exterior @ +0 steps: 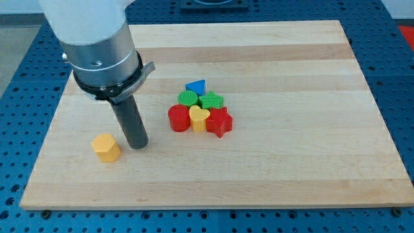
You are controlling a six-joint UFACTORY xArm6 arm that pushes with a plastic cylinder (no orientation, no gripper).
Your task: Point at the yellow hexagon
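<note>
My tool is a plain dark rod that cannot open or close, and my tip [137, 146] rests on the wooden surface [291, 168] just beside the yellow hexagon [106, 147], on the side toward the view's right, holding nothing. The yellow hexagon sits alone, well apart from the little pile of a red cylinder [178, 118], yellow heart [198, 119], red star [220, 122], green star [211, 101], green round block [187, 98] and blue triangle [195, 86], which lies toward the view's right of it. I think the hexagon is small, light, hard and smooth, so it would slide with a soft push on a flat side, and pointing needs no touch at all.
</note>
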